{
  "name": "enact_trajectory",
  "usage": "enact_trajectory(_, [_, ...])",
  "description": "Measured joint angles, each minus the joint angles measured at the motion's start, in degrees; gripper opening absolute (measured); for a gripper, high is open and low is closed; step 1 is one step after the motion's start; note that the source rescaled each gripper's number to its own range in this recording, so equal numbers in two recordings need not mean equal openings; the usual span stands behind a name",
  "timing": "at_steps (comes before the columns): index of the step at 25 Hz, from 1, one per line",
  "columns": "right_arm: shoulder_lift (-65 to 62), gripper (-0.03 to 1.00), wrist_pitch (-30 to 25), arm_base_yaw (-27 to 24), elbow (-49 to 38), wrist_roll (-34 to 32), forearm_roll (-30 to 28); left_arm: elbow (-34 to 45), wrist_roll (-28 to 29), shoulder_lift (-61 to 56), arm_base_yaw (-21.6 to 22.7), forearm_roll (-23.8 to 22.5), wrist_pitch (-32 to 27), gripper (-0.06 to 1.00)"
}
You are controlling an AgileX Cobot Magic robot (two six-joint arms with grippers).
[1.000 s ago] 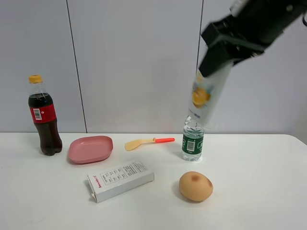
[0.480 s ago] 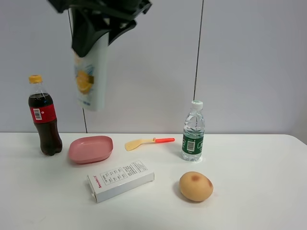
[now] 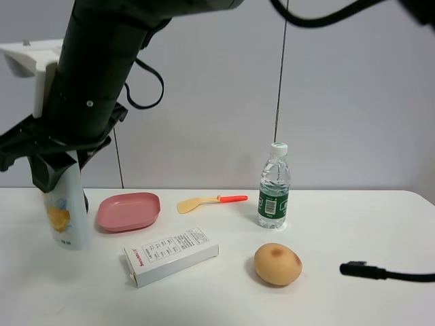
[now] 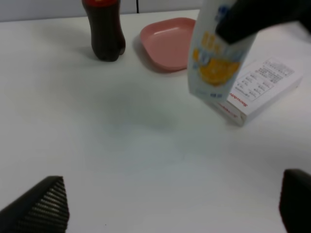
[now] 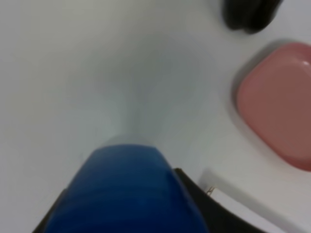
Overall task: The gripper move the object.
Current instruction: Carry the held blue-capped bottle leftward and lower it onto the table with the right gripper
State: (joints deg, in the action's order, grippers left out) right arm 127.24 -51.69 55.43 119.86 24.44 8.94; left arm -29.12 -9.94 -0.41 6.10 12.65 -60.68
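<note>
- Your right pincer (image 3: 56, 178) is clenched on the white bottle (image 3: 65, 219), just under its blue cap (image 5: 130, 190).
- The bottle is at the left end of the worktop (image 3: 353, 224), beside the pink plate (image 3: 128, 211). I cannot tell if it touches down.
- It looks light, smooth and tippy, so hold it high up and straight.
- Your left pincer (image 4: 167, 206) is open and holds nothing.

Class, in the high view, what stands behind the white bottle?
The cola bottle, left of the pink dish. The white bottle and the right gripper holding it cover nearly all of it there; the left wrist view shows its dark body, not its cap.
</note>
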Motion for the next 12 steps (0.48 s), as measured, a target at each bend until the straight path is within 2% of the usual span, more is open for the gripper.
enact_trajectory(12, [5.5, 0.0, 10.8, 0.3, 0.0, 0.4, -1.2, 0.0, 0.0, 0.0, 0.0, 0.0, 0.0, 1.0])
